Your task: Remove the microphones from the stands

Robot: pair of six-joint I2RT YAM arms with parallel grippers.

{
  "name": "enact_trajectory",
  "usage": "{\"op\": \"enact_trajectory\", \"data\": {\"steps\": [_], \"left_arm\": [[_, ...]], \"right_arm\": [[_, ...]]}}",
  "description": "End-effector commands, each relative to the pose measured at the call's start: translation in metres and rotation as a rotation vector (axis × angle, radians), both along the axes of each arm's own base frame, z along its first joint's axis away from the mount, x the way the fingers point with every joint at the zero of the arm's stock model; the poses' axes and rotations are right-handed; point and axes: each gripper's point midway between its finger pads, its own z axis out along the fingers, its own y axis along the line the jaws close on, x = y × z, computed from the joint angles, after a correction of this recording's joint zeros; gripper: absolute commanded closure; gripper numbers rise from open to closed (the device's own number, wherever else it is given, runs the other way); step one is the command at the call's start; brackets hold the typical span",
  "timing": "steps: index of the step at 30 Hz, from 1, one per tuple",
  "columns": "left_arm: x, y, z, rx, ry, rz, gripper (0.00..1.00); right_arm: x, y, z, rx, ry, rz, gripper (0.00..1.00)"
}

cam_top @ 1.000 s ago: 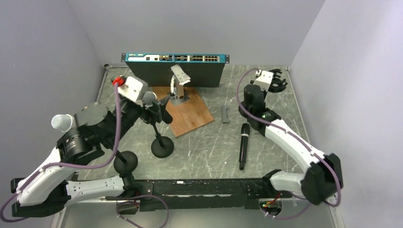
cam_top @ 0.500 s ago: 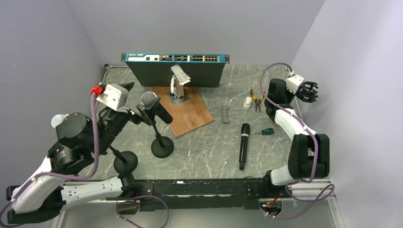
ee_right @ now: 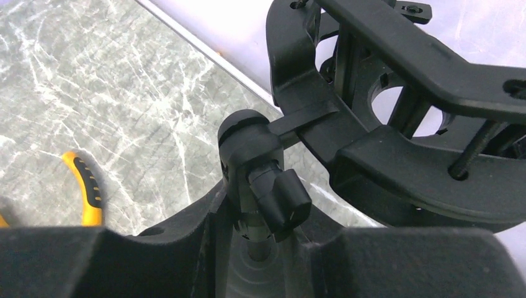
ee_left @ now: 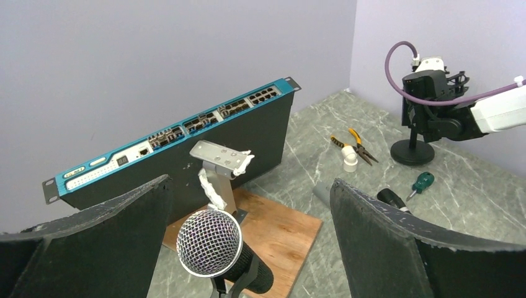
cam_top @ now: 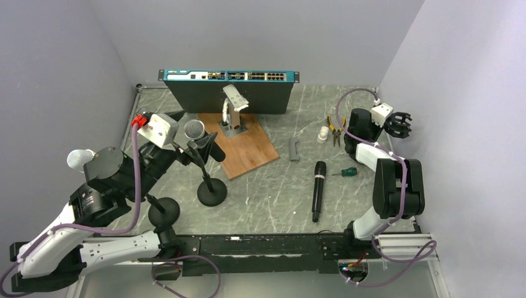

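Hovering wide open, left gripper straddles the microphone on its stand; right gripper flanks the shock-mount stand, whether clamped I cannot tell.

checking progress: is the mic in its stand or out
In. The mic sits tilted in the clip of the stand. The left pincer is open, its fingers on either side, not gripping it.

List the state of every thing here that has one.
Black microphone with silver mesh head: clipped in its black stand, tilted.
Left end effector: open, facing that head, not touching.
Right end effector: partly open around black shock-mount stand.
All-black handheld microphone: lying flat on table.
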Motion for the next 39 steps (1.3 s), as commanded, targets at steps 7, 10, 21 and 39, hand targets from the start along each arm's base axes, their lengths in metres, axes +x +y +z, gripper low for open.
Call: {"op": "enact_trajectory", "data": {"steps": [7, 10, 21, 39], "left_arm": [[-0.008, 0.002, 0.016, -0.07, -0.028, -0.04, 0.01], [-0.01, 0.005, 0.019, -0.083, -0.034, -0.041, 0.01], [-0.005, -0.005, 0.011, -0.065, -0.014, -0.041, 0.01], [-0.045, -0.041, -0.007, -0.197, 0.234, -0.315, 0.01]], "right_arm": [[0.003, 0.016, 0.039, 0.048, -0.113, 0.07, 0.04], [-0.013, 0.029, 0.043, 0.107, -0.106, 0.067, 0.0], [-0.071, 0.067, 0.016, 0.399, -0.078, 0.079, 0.0], [-0.094, 0.291, 0.061, 0.536, 0.057, 1.107, 0.0]]}}
